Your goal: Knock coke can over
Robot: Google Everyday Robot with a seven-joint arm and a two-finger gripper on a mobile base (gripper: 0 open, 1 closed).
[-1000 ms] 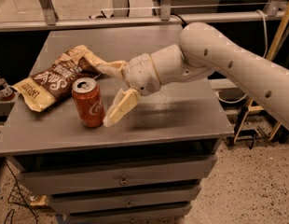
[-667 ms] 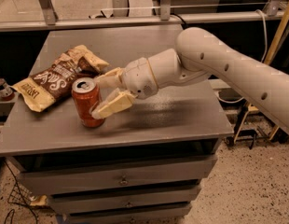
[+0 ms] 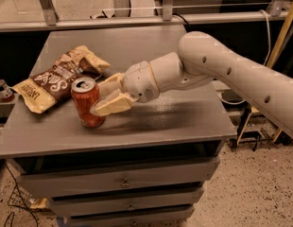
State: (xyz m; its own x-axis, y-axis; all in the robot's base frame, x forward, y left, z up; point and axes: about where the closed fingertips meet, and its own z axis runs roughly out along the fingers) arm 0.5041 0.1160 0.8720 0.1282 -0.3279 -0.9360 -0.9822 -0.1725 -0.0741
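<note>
The coke can [image 3: 85,103], red-orange with a silver top and pull tab, stands near the front left of the grey table [image 3: 175,122], its top leaning slightly to the left. My gripper [image 3: 100,98] reaches in from the right on a white arm and is mostly closed. Its cream fingers are closing against the can's right side. The near fingertip [image 3: 98,110] touches the can's lower right side, and the far finger [image 3: 111,83] lies just behind the can.
A brown-and-cream chip bag [image 3: 56,77] lies just behind and left of the can. A small dark object [image 3: 2,90] sits off the table's left edge. The table has drawers [image 3: 123,181] below its front edge. A metal rail [image 3: 137,20] runs behind.
The gripper has moved left and its near finger has swung up against the can. The can now leans slightly left, where before it stood straight.
</note>
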